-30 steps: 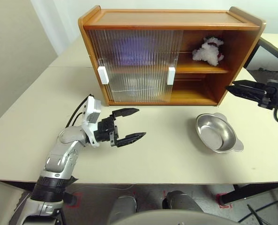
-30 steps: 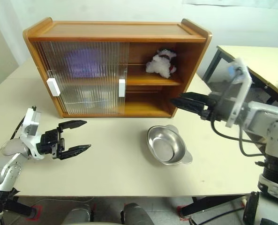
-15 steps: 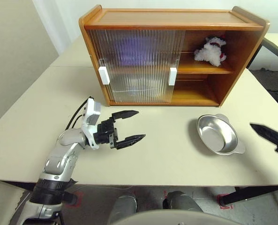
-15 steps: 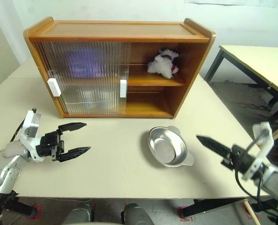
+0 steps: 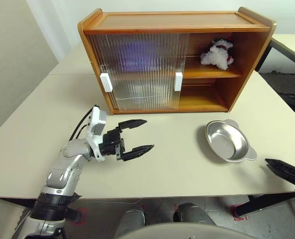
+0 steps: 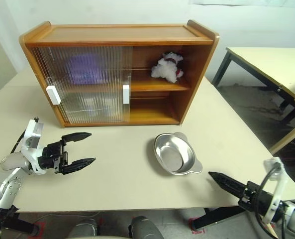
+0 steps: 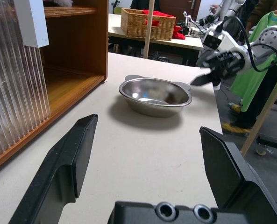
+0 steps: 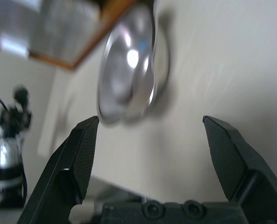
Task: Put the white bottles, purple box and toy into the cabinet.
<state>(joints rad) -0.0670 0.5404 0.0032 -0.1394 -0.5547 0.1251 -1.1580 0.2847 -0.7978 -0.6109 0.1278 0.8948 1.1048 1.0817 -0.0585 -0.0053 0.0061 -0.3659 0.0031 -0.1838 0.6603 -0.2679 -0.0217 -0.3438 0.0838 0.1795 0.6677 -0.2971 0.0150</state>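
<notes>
— Cabinet [image 5: 152, 22] first: how far along?
— Ribbed translucent doors blur a purple shape on the upper shelf, likely the purple box [image 5: 137, 52]; the bottles I cannot make out.
— Toy [image 5: 214, 54]?
— Fluffy white plush on the open upper shelf, at 1 o'clock.
— Grippers?
— Left gripper [image 5: 137, 135] and right gripper [image 6: 232, 186] gape wide, empty. Task looks nearly finished.

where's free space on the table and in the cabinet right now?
Table: bare in front of the cabinet, between the left claw and the metal dish. Cabinet's open right side: lower shelf bare, upper shelf taken by the toy. The left half is behind the sliding doors; a purple shape shows through.
</notes>
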